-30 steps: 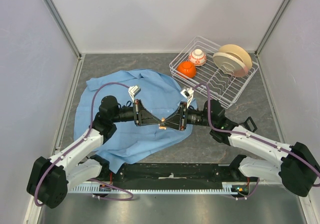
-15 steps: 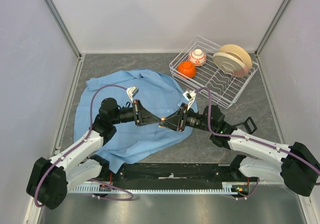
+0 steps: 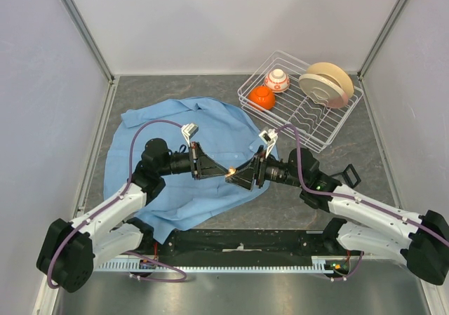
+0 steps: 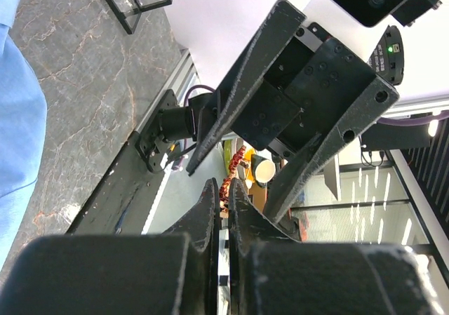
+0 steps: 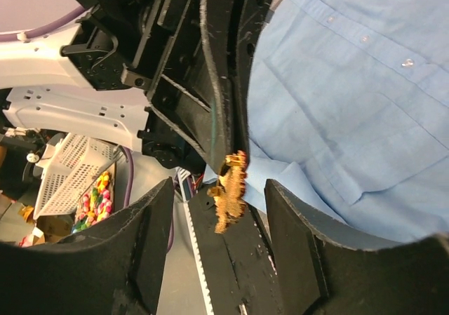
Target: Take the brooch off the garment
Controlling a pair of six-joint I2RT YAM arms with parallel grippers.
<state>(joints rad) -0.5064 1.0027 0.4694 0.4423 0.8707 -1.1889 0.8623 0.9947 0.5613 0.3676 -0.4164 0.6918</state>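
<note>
The left gripper [image 4: 223,186] pinches the brooch [image 5: 230,189], with the right gripper [image 3: 234,175] spread around it; it is already off the shirt [image 3: 210,118], held well above it

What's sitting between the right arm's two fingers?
The brooch, pinched by the left fingers, with the garment behind it; the right wrist view shows this.

A white wire dish rack [image 3: 319,122] sits at the far right of the grey, stone-patterned table [image 3: 175,87]. At its left end rests a round orange bowl [image 3: 262,98], and just beyond that is a white bowl with red markings [image 3: 277,81]. A large beige dish [image 3: 327,84] stands on edge in the rack's far right corner. Nearer, a small black open frame [image 3: 349,174] lies on the table. Plain pale walls [image 3: 231,20] close in three sides.
</note>
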